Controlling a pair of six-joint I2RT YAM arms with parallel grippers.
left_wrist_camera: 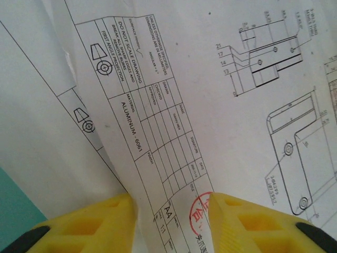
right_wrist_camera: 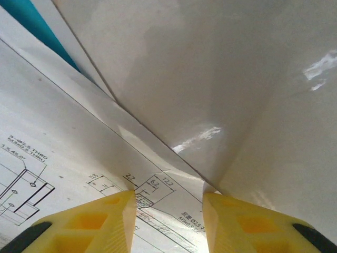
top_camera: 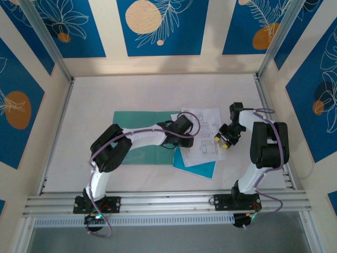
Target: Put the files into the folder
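Observation:
The teal folder (top_camera: 142, 138) lies open and flat at mid-table, and a corner of it (top_camera: 202, 168) pokes out beneath the files (top_camera: 202, 132). The files are white sheets with technical drawings, fanned over the folder's right side. My left gripper (top_camera: 182, 126) is down on their left part. In the left wrist view its yellow fingers (left_wrist_camera: 105, 221) stand apart on the title block of a sheet, gripper (left_wrist_camera: 171, 203) open, with teal folder (left_wrist_camera: 13, 205) at the lower left. My right gripper (top_camera: 224, 138), seen close as (right_wrist_camera: 168, 197), is open and straddles a slightly buckled sheet edge.
The white table (right_wrist_camera: 237, 79) runs right of the files. Metal frame posts (top_camera: 274, 37) stand at the back corners, and an aluminium rail (top_camera: 168, 200) carries both arm bases along the near edge. Blue patterned walls enclose the cell.

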